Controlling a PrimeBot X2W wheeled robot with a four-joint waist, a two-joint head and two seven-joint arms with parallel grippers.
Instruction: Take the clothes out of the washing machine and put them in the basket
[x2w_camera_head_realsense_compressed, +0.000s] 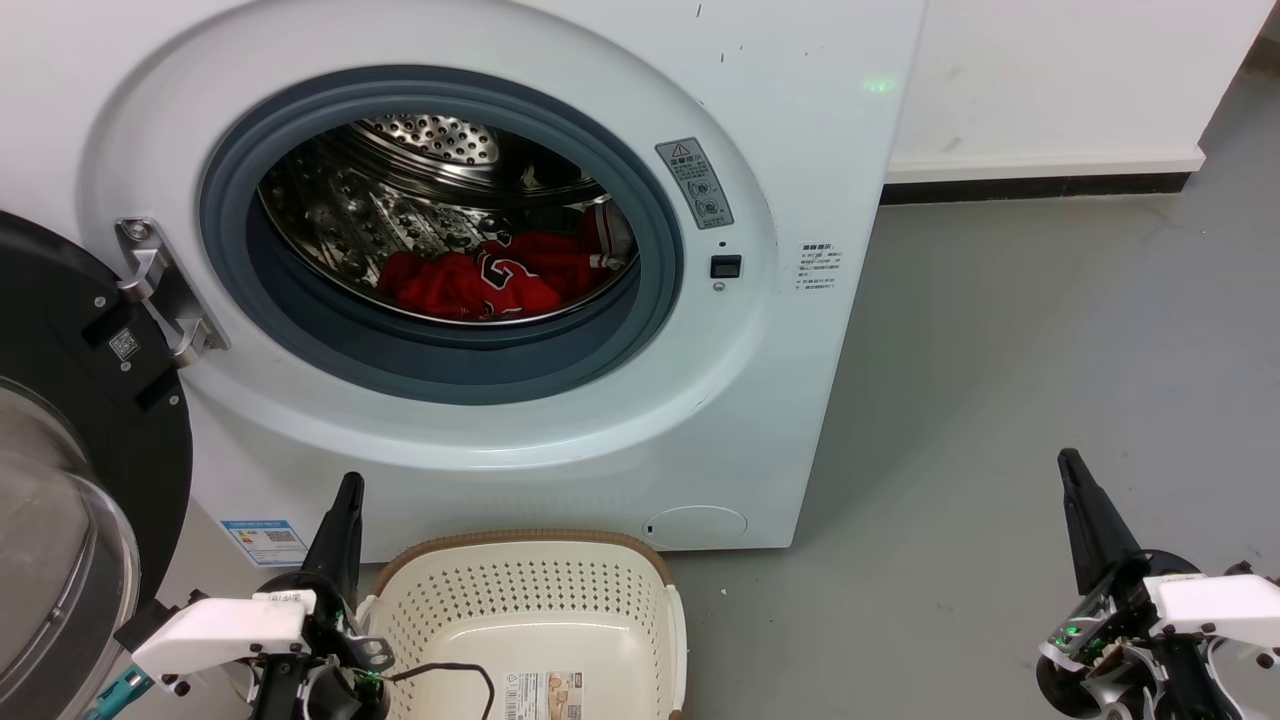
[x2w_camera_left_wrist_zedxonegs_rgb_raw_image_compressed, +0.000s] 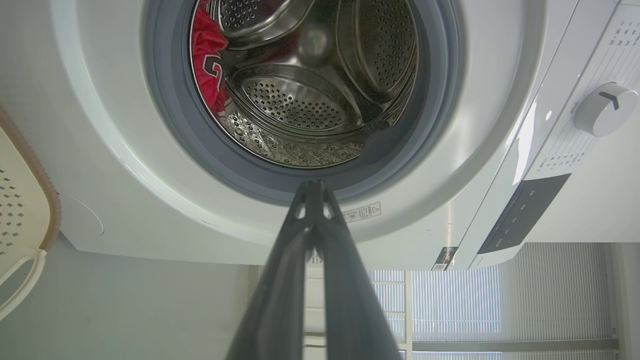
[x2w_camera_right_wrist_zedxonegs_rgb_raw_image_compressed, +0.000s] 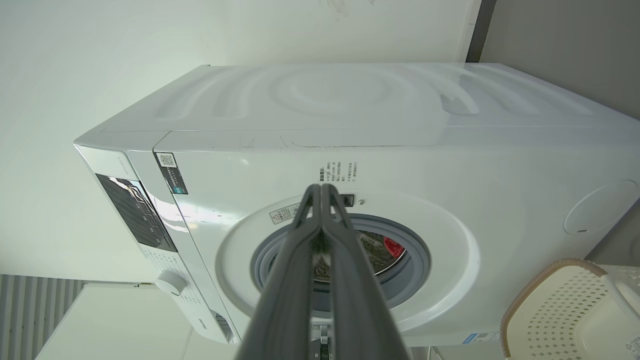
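The washing machine (x2w_camera_head_realsense_compressed: 600, 440) stands with its round glass door (x2w_camera_head_realsense_compressed: 50, 540) swung open to the left. The clothes (x2w_camera_head_realsense_compressed: 480, 280) lie in a red heap on the bottom of the perforated steel drum (x2w_camera_head_realsense_compressed: 430, 140), toward its right side, with a black-and-white numeral showing. A paler striped piece at the heap's right edge may be trim, though it is too small to be sure. The basket (x2w_camera_head_realsense_compressed: 530, 590) sits on the grey floor (x2w_camera_head_realsense_compressed: 1000, 400) just in front of the machine, below the drum opening. The left end effector (x2w_camera_head_realsense_compressed: 349, 490) hangs just beside the basket's left rim, fingers pressed together and holding nothing. The right end effector (x2w_camera_head_realsense_compressed: 1072, 465) hangs over the floor, well to the right of the machine, likewise closed on nothing.
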